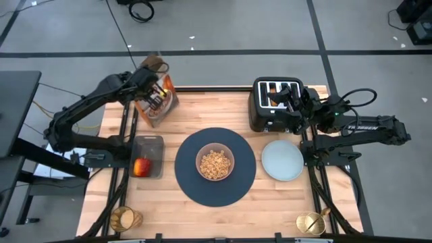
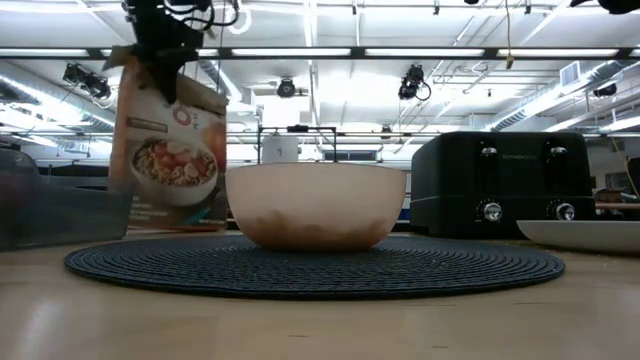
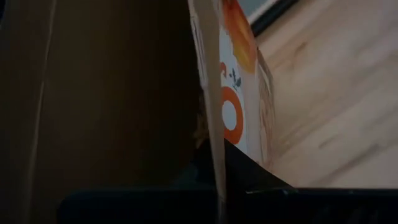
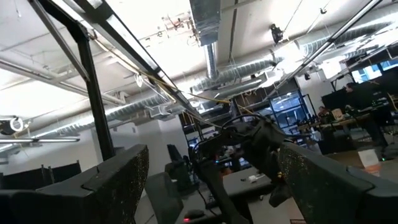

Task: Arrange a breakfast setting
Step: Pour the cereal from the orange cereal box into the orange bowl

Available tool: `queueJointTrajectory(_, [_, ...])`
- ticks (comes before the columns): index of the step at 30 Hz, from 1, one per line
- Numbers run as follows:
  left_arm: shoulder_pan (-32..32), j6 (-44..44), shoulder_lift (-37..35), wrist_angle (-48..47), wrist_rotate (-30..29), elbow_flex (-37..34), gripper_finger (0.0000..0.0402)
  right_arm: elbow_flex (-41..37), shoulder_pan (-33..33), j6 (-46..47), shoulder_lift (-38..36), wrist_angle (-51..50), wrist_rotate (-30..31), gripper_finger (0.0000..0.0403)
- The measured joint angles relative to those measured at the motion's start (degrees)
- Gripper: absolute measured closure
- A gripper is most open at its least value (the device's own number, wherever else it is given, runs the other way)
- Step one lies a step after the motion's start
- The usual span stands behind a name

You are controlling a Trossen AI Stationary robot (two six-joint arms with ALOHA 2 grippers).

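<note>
1. Holds, in the left gripper (image 1: 151, 82), a cereal box (image 1: 159, 101) at the desk's (image 1: 202, 216) far left corner, well apart from the bowl (image 1: 215, 163), probably to keep the middle free.
2. Shows, in the left wrist view, the dark fingers (image 3: 249, 177) pinched narrow on the box's thin top edge, with the printed face on one side and the brown inside on the other.
3. Keeps the box near upright, leaning a little in the low view; cannot tell whether its base touches the desk.
4. Has the translucent pink bowl, with cereal already in it, centred on the round navy placemat (image 1: 192, 185), as a setting would ask.
5. Leaves the pale blue-grey plate (image 1: 282, 160) bare, just beside the placemat's right edge and in front of the black toaster (image 1: 263, 115).
6. Places the right gripper (image 1: 292, 101) over the toaster's slots, fingers (image 4: 118, 180) spread wide and holding nothing in the right wrist view, which looks up into the room.
7. Shows something brown in a slot (image 1: 273, 100), perhaps the bagel, lying well below those fingers; cannot confirm what it is.
8. Keeps the red apple (image 1: 141, 167) in a grey tray (image 1: 154, 142) left of the placemat, away from both grippers.
</note>
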Motion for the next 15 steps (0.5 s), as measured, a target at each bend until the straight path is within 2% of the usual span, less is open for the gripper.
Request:
queueJointTrajectory(7, [4.3,5.9,-1.5,2.5,0.6,-1.3,0.0393,0.0,0.0,0.2,0.0,0.0,0.9,0.0044])
queueJointTrajectory(15, [6.5,5.2,-1.5,3.1,0.3,-1.3,0.0363,0.0,0.0,0.2,0.0,0.0,1.3,0.0044])
